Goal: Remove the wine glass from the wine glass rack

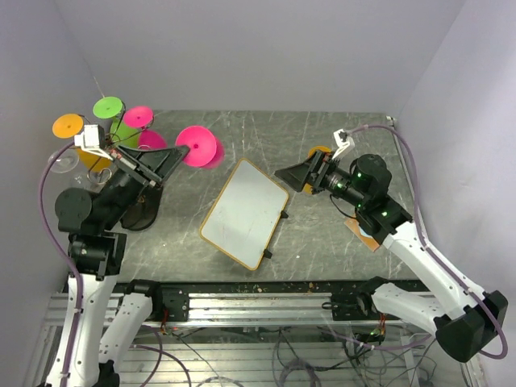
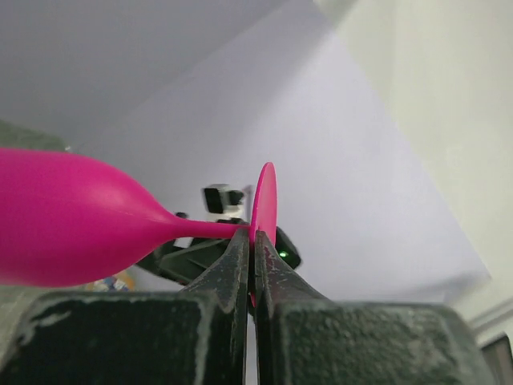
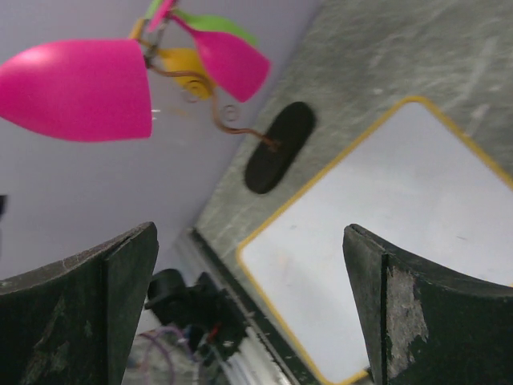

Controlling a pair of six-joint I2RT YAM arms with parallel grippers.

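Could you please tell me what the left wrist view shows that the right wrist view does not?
Only the left wrist view shows the left gripper shut on the foot of the pink wine glass, with the right arm behind. Only the right wrist view shows the wine glass rack with other glasses on it, the white board, and the right gripper open. Both show the held glass's pink bowl.

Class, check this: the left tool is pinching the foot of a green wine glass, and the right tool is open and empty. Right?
Not quite. The wine glass in the left tool is pink, not green; the left wrist view shows it. The right tool is open and empty, as stated.
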